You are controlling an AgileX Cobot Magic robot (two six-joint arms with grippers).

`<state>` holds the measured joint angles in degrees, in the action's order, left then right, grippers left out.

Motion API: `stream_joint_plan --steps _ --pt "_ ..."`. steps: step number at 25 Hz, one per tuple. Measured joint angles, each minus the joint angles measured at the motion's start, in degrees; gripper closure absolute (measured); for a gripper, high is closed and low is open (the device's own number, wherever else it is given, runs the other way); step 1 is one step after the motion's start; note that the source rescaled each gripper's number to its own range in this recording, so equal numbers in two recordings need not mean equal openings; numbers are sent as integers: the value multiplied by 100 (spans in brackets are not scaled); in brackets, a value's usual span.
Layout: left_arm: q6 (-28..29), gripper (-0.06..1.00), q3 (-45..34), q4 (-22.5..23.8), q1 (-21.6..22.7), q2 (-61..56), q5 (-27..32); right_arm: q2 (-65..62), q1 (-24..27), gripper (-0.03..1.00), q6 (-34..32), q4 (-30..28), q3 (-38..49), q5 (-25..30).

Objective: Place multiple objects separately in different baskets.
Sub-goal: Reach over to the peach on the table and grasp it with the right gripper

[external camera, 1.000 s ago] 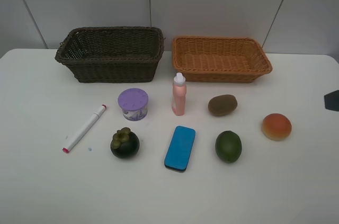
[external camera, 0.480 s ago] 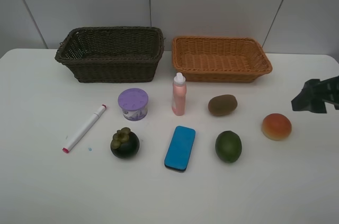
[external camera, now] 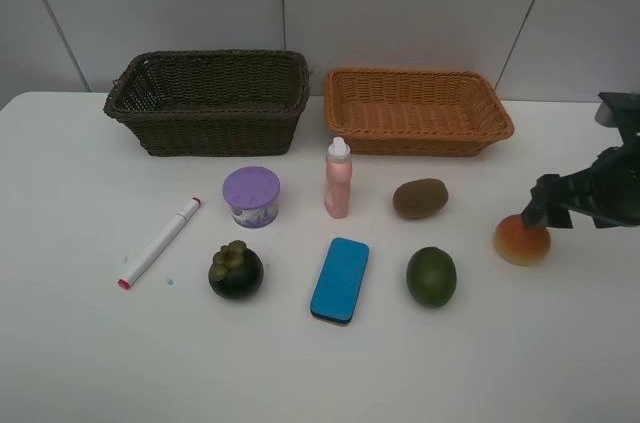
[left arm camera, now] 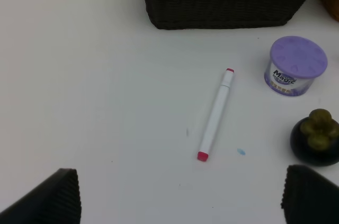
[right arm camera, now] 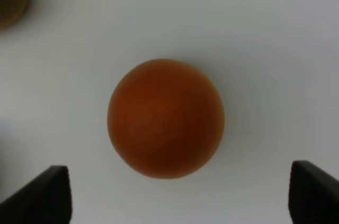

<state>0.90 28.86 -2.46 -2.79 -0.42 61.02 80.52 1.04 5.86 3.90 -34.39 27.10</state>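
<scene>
A: How do the fingers stand on your right gripper (right arm camera: 183,197)?
B: Wide apart, 1 on each side of the orange-red fruit (right arm camera: 165,118), neither touching it. That fruit lies on the white table (external camera: 80,343), right of the green lime (external camera: 431,276).
A: And your left gripper (left arm camera: 180,197)?
B: Wide apart too, holding nothing, held high and well short of the white marker (left arm camera: 215,114), with the purple-lidded tub (left arm camera: 297,65) and dark mangosteen (left arm camera: 317,136) nearby. Your dark brown basket (external camera: 210,123) and orange-tan basket (external camera: 420,138) stand side by side at the back.
</scene>
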Motion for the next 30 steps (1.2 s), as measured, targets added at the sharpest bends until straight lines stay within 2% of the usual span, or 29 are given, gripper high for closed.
stream_joint_plan --steps 18,30 --pt "0 -5 0 0 0 0 0 1083 -91 -1 0 10 -18 -841" --pt "0 -5 0 0 0 0 0 1483 -216 -1 0 84 -173 -948"
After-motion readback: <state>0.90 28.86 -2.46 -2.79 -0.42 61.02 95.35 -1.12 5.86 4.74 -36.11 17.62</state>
